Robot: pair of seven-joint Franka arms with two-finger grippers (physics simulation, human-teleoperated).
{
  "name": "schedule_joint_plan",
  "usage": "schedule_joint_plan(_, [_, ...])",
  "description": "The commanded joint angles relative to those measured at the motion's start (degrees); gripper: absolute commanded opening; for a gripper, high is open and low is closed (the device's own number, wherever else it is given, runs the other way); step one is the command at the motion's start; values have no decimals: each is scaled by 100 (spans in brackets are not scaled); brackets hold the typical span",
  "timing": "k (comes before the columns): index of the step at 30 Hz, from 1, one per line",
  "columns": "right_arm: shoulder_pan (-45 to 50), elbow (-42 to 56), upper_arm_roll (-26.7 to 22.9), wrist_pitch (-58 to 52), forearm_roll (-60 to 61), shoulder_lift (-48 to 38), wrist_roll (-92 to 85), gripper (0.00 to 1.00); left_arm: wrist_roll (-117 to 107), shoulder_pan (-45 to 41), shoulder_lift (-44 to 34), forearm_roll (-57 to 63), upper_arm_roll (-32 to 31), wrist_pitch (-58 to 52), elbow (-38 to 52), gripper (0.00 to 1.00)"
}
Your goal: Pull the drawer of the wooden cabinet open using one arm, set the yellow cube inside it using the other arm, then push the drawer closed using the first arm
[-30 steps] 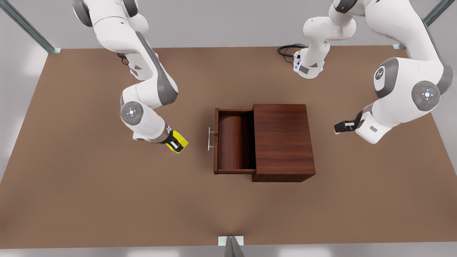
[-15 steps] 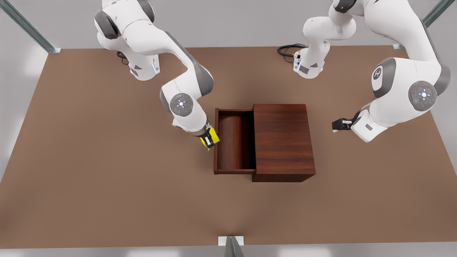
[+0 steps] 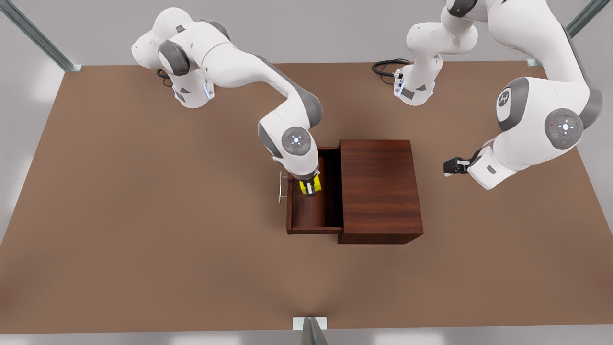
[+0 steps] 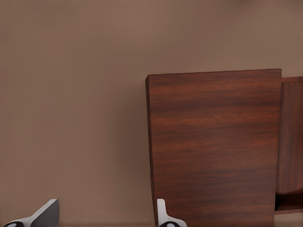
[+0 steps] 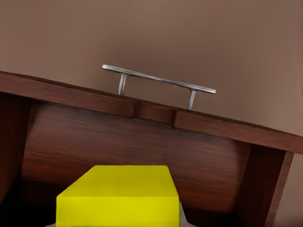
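Now right tool [image 3: 309, 188] clamped on yellow cube [image 3: 305, 186] (over drawer [image 3: 313, 211])

Two glossy white arms with dark grey joint bands and round grey caps bearing small lights rise from bases at the front view's top, a black cable [image 3: 385, 67] coiled beside one, each ending in a black gripper.
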Motion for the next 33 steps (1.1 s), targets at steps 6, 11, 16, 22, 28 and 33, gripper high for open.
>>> schedule_joint_plan(6, [67, 115, -11, -4, -29, 118, 2039, 100, 62, -23, -3, 14, -3, 17, 3, 100])
schedule_joint_plan(11, [-1075, 62, 51, -1128, -170, -558, 792, 100, -87, -14, -12, -3, -3, 0, 3, 100])
schedule_joint_plan(16, [-3167, -702, 33, -1551, -240, -1498, -3495, 100, -4868, -927, 103, -258, -56, 8, 12, 0])
schedule_joint_plan(22, [-4635, -3023, 33, -1005, -1533, -3151, -12446, 100, -9104, -2307, 445, -636, -56, 825, 108, 0])
schedule_joint_plan(28, [-4565, -2944, 94, -821, -1339, -2800, -12111, 100, -12846, -3660, 1763, 30, -30, 2397, 1172, 0])
schedule_joint_plan(33, [-5180, -2900, 965, -856, -1383, -2703, -11997, 100, -15073, -4716, 2757, 919, 40, 4710, 1576, 0])
